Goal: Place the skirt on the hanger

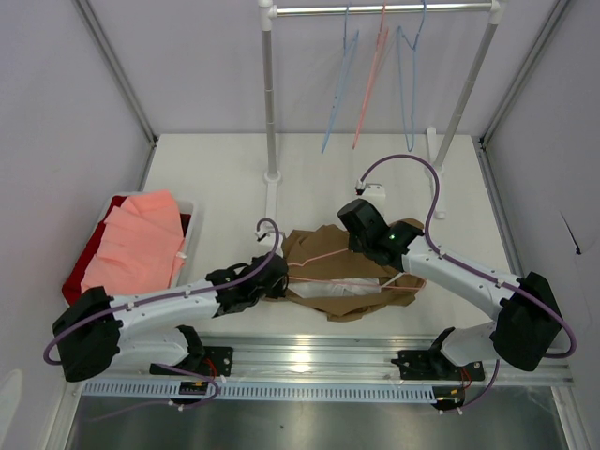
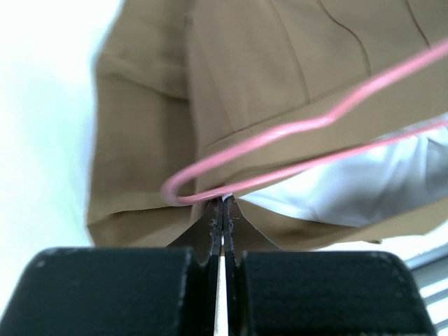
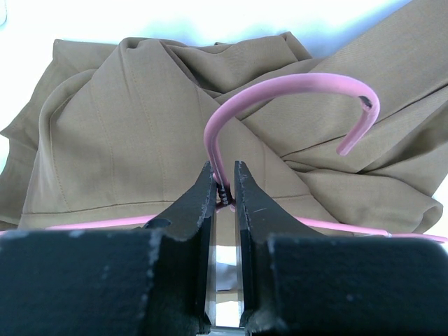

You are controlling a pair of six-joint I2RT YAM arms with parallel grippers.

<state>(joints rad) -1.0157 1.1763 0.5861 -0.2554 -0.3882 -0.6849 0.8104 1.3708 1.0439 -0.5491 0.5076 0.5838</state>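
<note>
The tan-brown skirt [image 1: 352, 300] lies crumpled on the table between the arms. The pale-pink hanger [image 1: 323, 256] lies across it. In the left wrist view the hanger's rounded corner [image 2: 175, 189] rests on the skirt [image 2: 252, 70], whose white lining [image 2: 364, 189] shows. My left gripper [image 2: 224, 203] is shut on the skirt's edge just under that corner; it also shows in the top view [image 1: 284, 274]. My right gripper [image 3: 225, 190] is shut on the hanger's twisted neck below the hook [image 3: 280, 82], over the skirt [image 3: 112, 140]; it also shows in the top view [image 1: 366, 251].
A garment rack [image 1: 270, 94] stands at the back, with two thin blue hangers [image 1: 339, 89] and one pink hanger [image 1: 370, 84] on its rail. A white bin [image 1: 187, 246] at the left holds a salmon-pink garment [image 1: 136, 246] and a red cloth [image 1: 80, 277].
</note>
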